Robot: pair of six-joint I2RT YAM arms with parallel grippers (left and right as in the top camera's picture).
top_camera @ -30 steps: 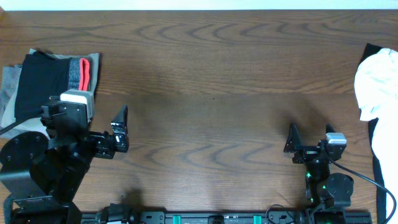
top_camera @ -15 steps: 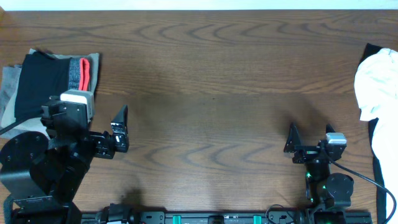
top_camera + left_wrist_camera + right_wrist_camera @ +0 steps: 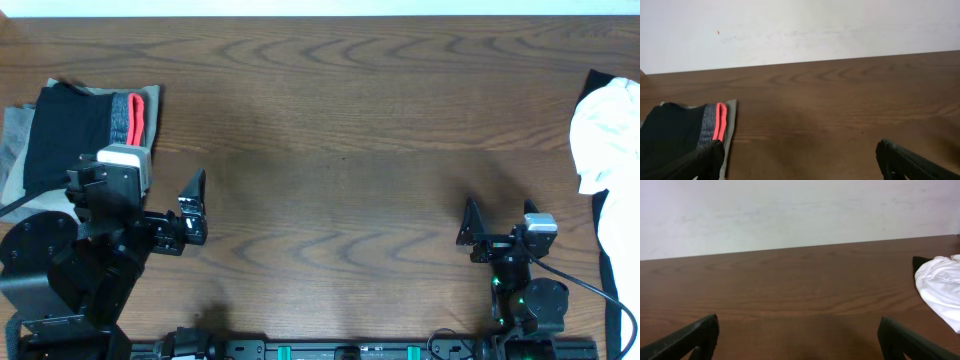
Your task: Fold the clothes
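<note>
The black pants (image 3: 70, 128) with a grey waistband edged in red-orange (image 3: 137, 118) lie folded at the far left of the table, on top of a grey garment (image 3: 12, 140). They also show in the left wrist view (image 3: 675, 135). My left gripper (image 3: 170, 205) is open and empty, just right of and below the pants. My right gripper (image 3: 497, 225) is open and empty over bare wood at the lower right. A crumpled white garment (image 3: 608, 135) lies over a black one (image 3: 606, 260) at the right edge; the white one also shows in the right wrist view (image 3: 940, 287).
The brown wooden table (image 3: 340, 130) spans the whole view. The arm bases stand along the front edge. A pale wall rises behind the table's far edge in both wrist views.
</note>
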